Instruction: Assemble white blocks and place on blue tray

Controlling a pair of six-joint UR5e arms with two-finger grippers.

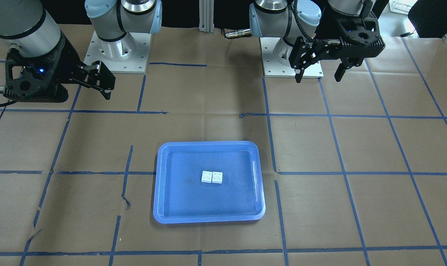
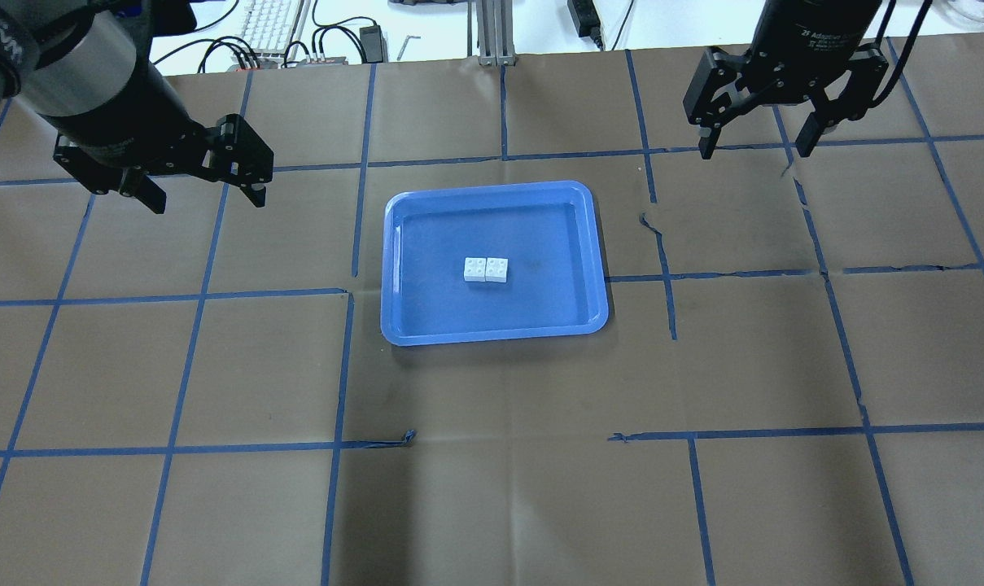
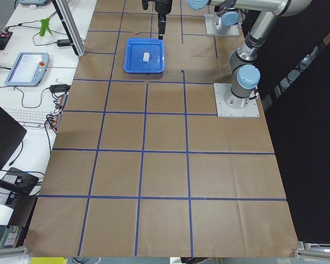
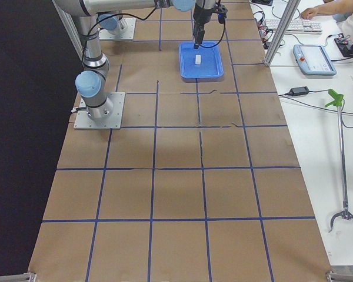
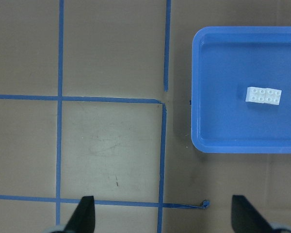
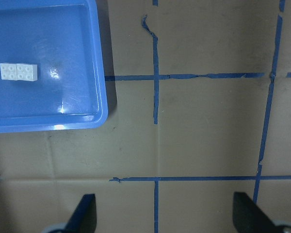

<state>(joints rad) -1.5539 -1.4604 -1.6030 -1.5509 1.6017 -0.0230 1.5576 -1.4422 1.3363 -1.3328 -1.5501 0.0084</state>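
Observation:
Two white blocks (image 2: 486, 269) lie side by side, touching, studs up, in the middle of the blue tray (image 2: 492, 335). They also show in the front view (image 1: 212, 177) on the tray (image 1: 208, 218). My left gripper (image 2: 203, 175) hangs open and empty above the table, left of the tray. My right gripper (image 2: 758, 150) hangs open and empty, far right of the tray. The left wrist view shows the blocks (image 5: 264, 95) in the tray (image 5: 242, 146) at upper right. The right wrist view shows the blocks (image 6: 19, 72) in the tray (image 6: 48, 127) at upper left.
Brown paper with a grid of blue tape lines (image 2: 345, 366) covers the table. The arm bases (image 1: 119, 55) stand at the robot's side. A keyboard (image 2: 268, 24) and cables lie beyond the far edge.

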